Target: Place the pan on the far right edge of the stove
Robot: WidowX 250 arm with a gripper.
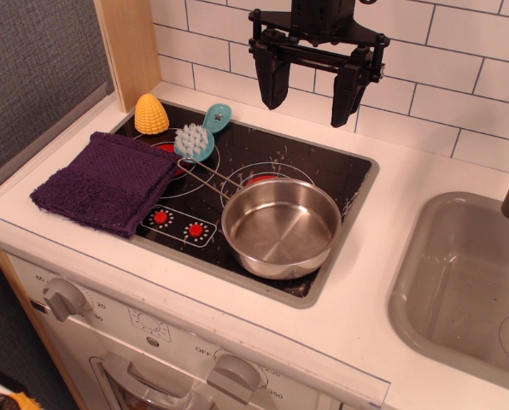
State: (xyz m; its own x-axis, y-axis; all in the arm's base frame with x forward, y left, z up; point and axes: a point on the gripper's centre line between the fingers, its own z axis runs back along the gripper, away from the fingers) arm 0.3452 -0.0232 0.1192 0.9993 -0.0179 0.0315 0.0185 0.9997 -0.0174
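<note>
View of the toy kitchen counter, read left to right with the stove [340,175] as landmark. A purple cloth [105,181] drapes over the stove's left edge, partly on the white counter [425,162]. Just behind it, at the stove's back-left corner, stands a yellow toy corn cob [151,114]. Beside the corn, on the stove's back-left burner, lies a teal dish brush [201,135] with white bristles facing up. Near the stove's front edge sit two small red dials [178,224]. The pan [281,227] rests on the stove's front-right area, its bowl empty and upright, its rim close to the stove's front-right corner but not touching the grey border as far as I can tell. Its thin wire handle [205,175] runs from the bowl toward the stove's back-left, ending beside the brush; that diagonal is the pan's long axis. My claw [310,96] hangs above the stove's back edge, in front of the tiled wall, its two black fingers spread wide apart and holding nothing. The pan therefore lies below my claw and toward the stove's front, slightly leftward, well apart from it. I judge that the coming move calls for a descent forward onto the pan's rim or handle, with my fingers set across the metal. To the right of the stove, beyond a strip of counter, lies the grey sink basin [459,342].
</note>
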